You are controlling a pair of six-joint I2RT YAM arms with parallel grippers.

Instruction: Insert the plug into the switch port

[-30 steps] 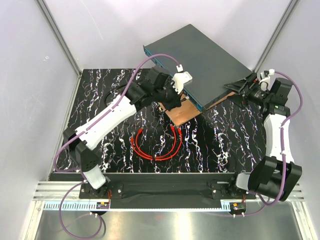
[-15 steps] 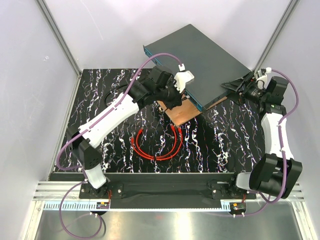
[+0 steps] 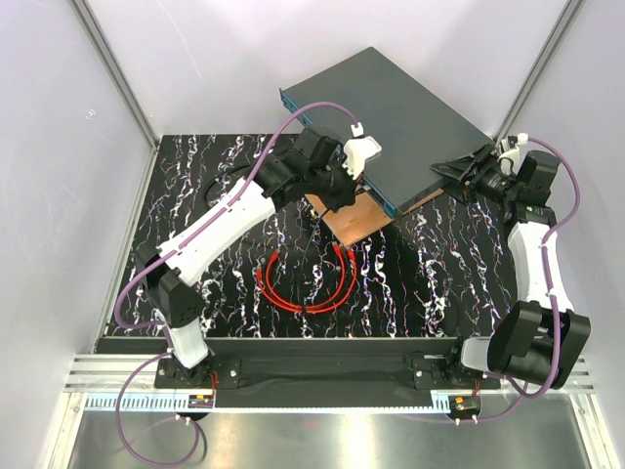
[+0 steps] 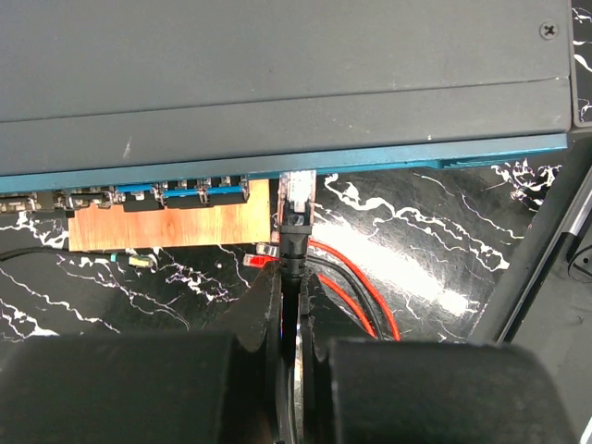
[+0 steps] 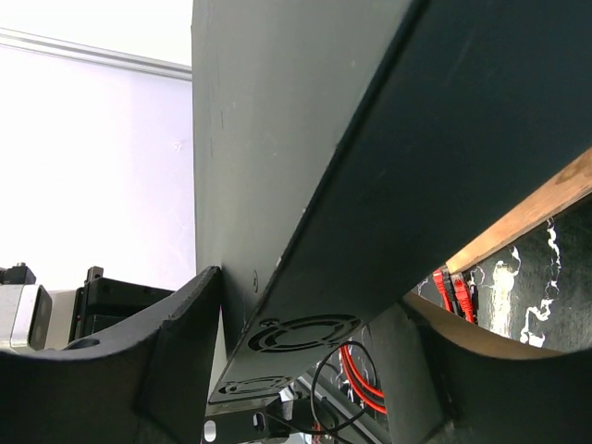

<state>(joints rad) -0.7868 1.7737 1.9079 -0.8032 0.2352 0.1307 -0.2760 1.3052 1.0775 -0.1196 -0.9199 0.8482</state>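
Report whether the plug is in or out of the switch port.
Not seated: the plug, pinched by the left gripper, has its tip at the teal front of the switch, body showing outside. Entry depth: cannot tell.

Left arm (image 3: 210,230) and right arm (image 3: 535,264): white link shells are noted between black joint housings. A purple cable (image 3: 293,115) is run from the left wrist to the base, and a second purple cable (image 3: 569,200) is fitted along the right arm. Black bases (image 3: 190,369) are bolted to a black rail (image 3: 322,363). A white camera mount (image 3: 363,149) is seen at the left wrist. Right hand (image 5: 296,347): fingers (image 5: 176,361) are matte black, broad and wedge-shaped. Left hand (image 4: 294,296): likewise black.
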